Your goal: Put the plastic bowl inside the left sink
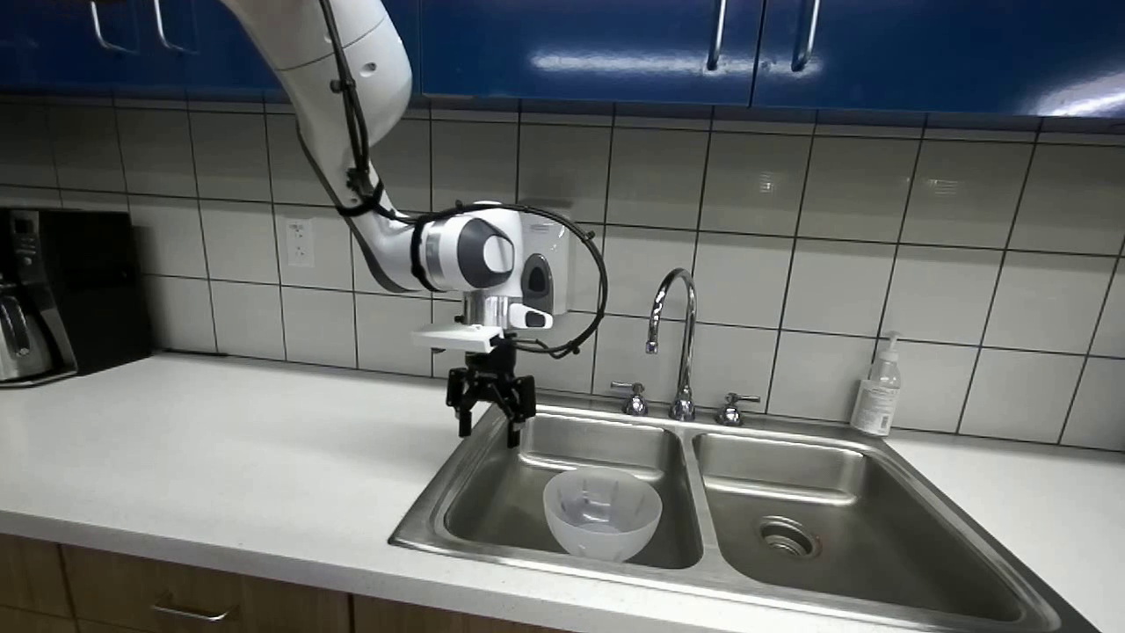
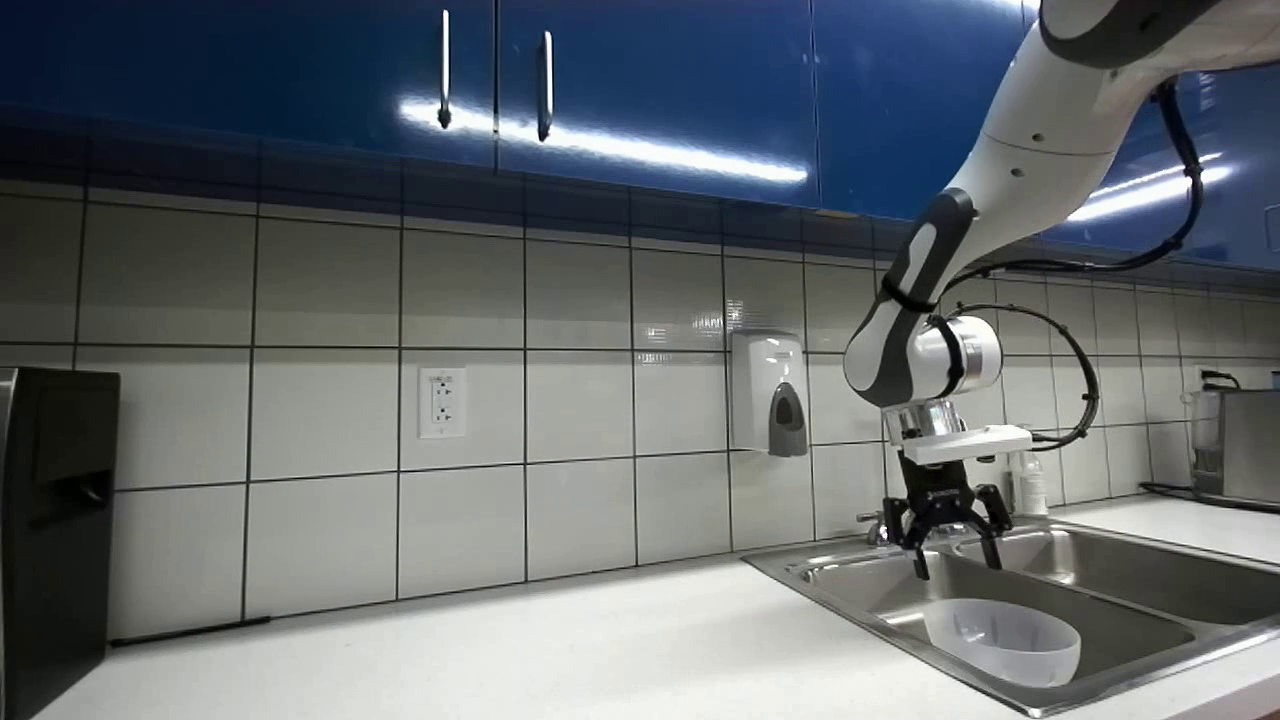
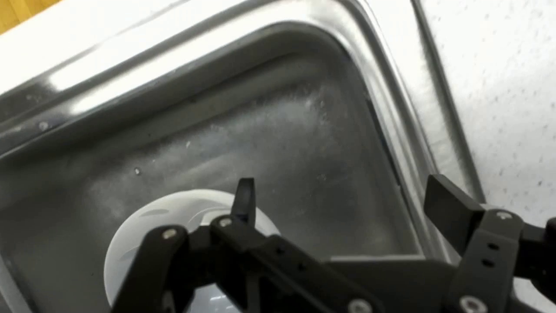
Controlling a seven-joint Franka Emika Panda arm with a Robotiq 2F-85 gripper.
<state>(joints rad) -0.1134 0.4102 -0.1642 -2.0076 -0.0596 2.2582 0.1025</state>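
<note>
Round translucent whitish plastic bowl (image 1: 602,519), open side up in the left-hand rectangular stainless-steel basin (image 1: 501,505), white jointed arm (image 1: 387,79) bent downward, black two-fingered tool (image 1: 489,438) above (spread wide, holding nothing).

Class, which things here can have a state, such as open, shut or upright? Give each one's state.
Plastic bowl, upright, inside the left sink.
Gripper, open, holding nothing.
Faucet, no water stream visible.
Blue cabinet doors, shut.
Wooden drawer, shut.
Pump bottle, standing upright.
Outlet left of the wall dispenser, no plug in it.
Carafe, resting in the coffee maker.
</note>
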